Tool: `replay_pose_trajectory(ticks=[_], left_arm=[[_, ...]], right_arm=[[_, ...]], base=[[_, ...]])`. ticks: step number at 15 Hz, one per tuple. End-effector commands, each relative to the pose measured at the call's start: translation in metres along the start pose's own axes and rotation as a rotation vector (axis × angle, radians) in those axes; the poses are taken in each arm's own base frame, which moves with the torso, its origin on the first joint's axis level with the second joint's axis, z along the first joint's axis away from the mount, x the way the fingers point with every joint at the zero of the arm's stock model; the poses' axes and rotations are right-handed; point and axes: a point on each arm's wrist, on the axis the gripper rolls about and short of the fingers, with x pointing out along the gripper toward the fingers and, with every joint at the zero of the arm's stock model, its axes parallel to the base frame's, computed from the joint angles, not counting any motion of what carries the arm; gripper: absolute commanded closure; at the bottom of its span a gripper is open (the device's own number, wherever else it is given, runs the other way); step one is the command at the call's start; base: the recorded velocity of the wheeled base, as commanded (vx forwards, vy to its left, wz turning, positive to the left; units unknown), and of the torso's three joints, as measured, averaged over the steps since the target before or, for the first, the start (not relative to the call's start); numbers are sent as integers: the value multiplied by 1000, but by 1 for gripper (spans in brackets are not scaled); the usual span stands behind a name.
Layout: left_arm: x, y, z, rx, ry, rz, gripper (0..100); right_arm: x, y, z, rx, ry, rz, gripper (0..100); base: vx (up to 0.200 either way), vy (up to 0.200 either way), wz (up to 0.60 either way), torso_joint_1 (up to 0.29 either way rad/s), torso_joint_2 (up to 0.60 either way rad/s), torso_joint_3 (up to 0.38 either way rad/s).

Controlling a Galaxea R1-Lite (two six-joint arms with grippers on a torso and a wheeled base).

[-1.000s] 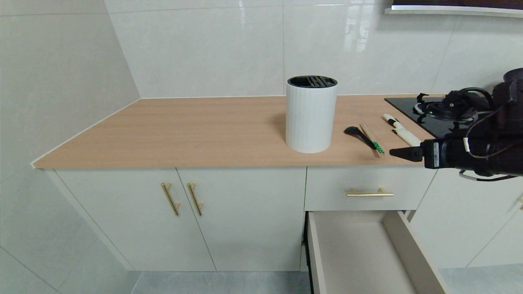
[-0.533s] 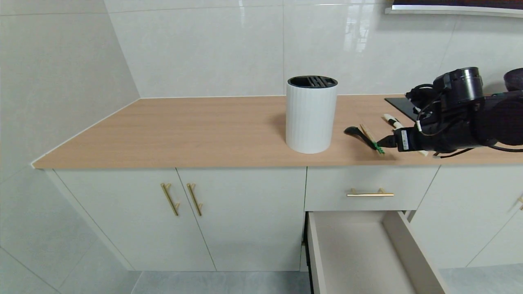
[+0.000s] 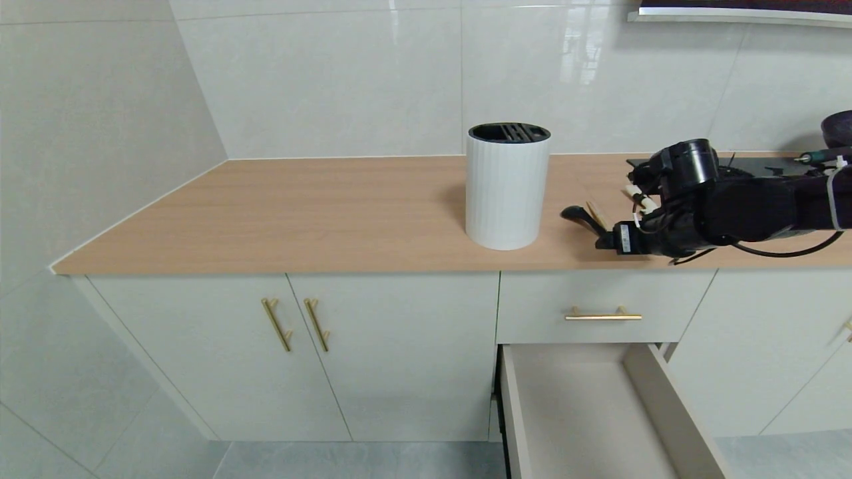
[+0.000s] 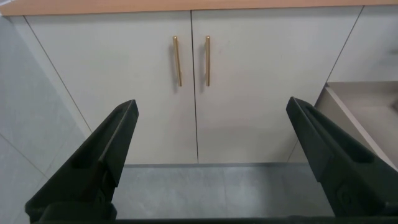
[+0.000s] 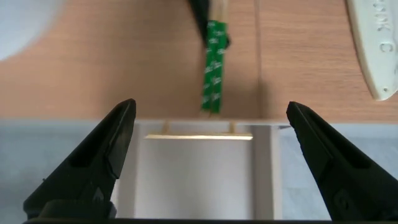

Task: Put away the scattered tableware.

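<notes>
Green-tipped chopsticks (image 5: 213, 68) on countertop (image 5: 124, 81) near right tool (image 5: 210, 106), jaws spread; left tool (image 4: 211, 102) likewise spread.

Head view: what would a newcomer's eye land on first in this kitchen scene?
The tall white ribbed holder standing mid-counter, and the black right gripper to its right, open over the green-tipped chopsticks near the counter's front edge. Below them, a drawer stands pulled open.

Holder (image 3: 507, 199) white, ribbed, black top; counter (image 3: 299, 213) light wood grain; chopsticks (image 5: 214, 74) green-tipped; spoon (image 3: 576, 214) black; knife (image 5: 373, 43) cream; handles (image 3: 602, 315) gold
</notes>
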Motion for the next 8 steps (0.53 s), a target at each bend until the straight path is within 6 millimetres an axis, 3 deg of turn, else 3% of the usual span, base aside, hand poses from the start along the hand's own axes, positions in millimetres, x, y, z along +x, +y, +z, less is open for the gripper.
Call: replay_pose_trajectory(ticks=[1,8], left_arm=[[0,0,0,0,0,0,0],[0,0,0,0,0,0,0]], right_arm=[[16,6,-7,-5,29,-1,0],[18,7,-3,20,-30,6,0]], base=[[0,0,0,0,0,0],[0,0,0,0,0,0]])
